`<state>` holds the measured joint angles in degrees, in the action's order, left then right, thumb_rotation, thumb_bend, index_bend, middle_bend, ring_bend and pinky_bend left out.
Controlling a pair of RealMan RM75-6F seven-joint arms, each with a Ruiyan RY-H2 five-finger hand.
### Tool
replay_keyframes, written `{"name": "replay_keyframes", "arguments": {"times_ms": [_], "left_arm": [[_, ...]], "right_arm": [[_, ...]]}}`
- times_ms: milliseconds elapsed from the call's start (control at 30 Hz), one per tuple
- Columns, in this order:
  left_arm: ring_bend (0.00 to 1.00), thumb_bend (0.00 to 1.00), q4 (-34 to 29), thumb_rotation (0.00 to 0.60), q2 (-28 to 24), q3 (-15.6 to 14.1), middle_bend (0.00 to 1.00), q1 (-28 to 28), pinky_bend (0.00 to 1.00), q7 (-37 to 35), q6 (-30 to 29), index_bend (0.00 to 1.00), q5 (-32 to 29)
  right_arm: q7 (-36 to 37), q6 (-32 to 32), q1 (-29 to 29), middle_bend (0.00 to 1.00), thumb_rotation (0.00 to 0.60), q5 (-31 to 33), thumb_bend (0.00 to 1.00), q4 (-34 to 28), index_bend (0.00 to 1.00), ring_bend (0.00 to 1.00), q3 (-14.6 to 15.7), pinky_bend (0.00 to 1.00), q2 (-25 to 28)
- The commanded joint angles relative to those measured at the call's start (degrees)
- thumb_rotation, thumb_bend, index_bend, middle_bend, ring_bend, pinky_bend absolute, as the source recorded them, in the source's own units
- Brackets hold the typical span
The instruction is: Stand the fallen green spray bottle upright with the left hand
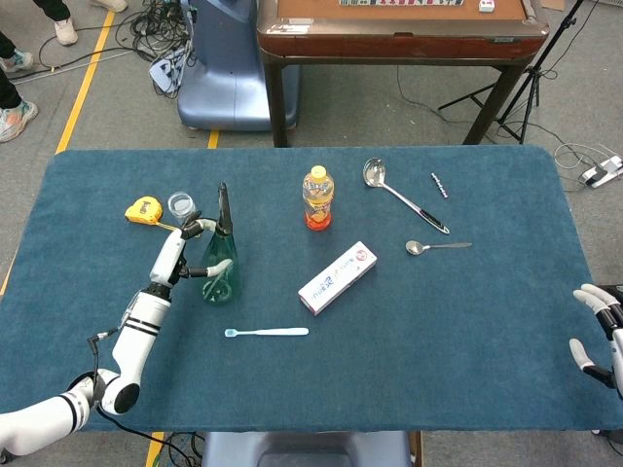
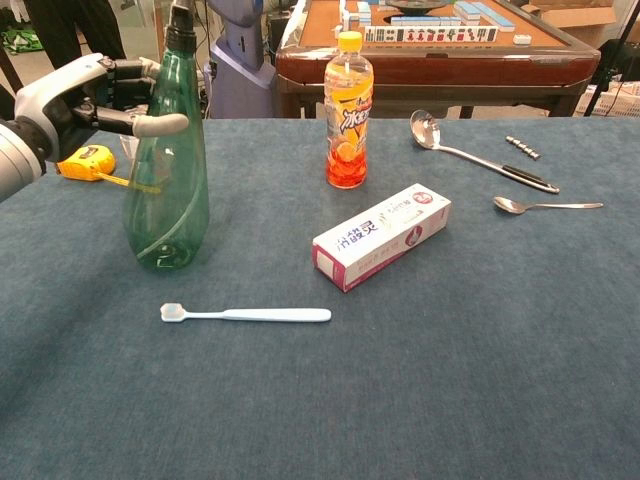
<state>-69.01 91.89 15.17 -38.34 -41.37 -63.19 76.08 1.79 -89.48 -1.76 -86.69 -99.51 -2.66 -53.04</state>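
Note:
The green spray bottle [image 1: 220, 268] [image 2: 168, 190] stands upright on the blue table cloth, its black nozzle at the top. My left hand [image 1: 178, 255] [image 2: 88, 95] grips it just below the neck from the left side, the thumb lying across the front and the fingers wrapped behind. My right hand [image 1: 598, 333] hovers above the table's far right edge with its fingers spread and holds nothing; the chest view does not show it.
A yellow tape measure [image 1: 143, 209] and a clear cup [image 1: 181, 205] lie just behind the bottle. A toothbrush [image 2: 245, 314] lies in front of it. To the right are a toothpaste box [image 2: 382, 235], an orange drink bottle [image 2: 348, 110], a ladle [image 1: 399, 193] and a spoon [image 1: 436, 247].

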Motion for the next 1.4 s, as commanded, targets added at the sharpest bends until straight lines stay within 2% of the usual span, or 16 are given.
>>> {"name": "replay_keyframes", "arguments": {"times_ms": [33, 467, 933, 1000, 1133, 1400], "left_arm": [[0.2, 0.25, -0.16, 0.6, -0.84, -0.62, 0.44, 0.43, 0.03, 0.35, -0.19, 0.39, 0.78], [0.16, 0.25, -4.86, 0.6, -6.9, -4.24, 0.37, 4.26, 0.03, 1.25, -3.34, 0.3, 4.94], [0.09, 0.25, -8.8, 0.591, -10.57, -5.08, 0.24, 5.41, 0.03, 2.67, -2.98, 0.2, 5.45], [0.07, 0.25, -9.78, 0.541, -11.46, -5.35, 0.21, 5.45, 0.03, 3.09, -2.44, 0.16, 5.51], [0.03, 0.25, -12.36, 0.366, -13.7, -5.98, 0.14, 5.37, 0.03, 4.37, -0.61, 0.08, 5.29], [0.0, 0.25, -16.21, 0.251, -17.19, -6.64, 0.09, 5.76, 0.02, 7.05, 1.79, 0.01, 3.83]], "right_arm": [[0.06, 0.03, 0.01, 0.2, 0.6, -0.06, 0.32, 0.01, 0.22, 0.12, 0.02, 0.14, 0.01], [0.17, -0.53, -0.21, 0.2, 0.6, -0.52, 0.32, -0.2, 0.22, 0.12, 0.05, 0.14, 0.21], [0.48, -0.7, -0.25, 0.2, 0.6, -0.75, 0.32, 0.02, 0.22, 0.12, 0.05, 0.14, 0.12], [0.58, -0.7, -0.25, 0.2, 0.6, -0.75, 0.32, 0.07, 0.22, 0.12, 0.04, 0.14, 0.14], [0.75, -0.7, -0.25, 0.2, 0.6, -0.77, 0.32, 0.3, 0.22, 0.12, 0.03, 0.14, 0.03], [1.31, -0.66, -0.23, 0.2, 0.6, -0.76, 0.32, 0.84, 0.22, 0.12, 0.01, 0.14, -0.12]]}}
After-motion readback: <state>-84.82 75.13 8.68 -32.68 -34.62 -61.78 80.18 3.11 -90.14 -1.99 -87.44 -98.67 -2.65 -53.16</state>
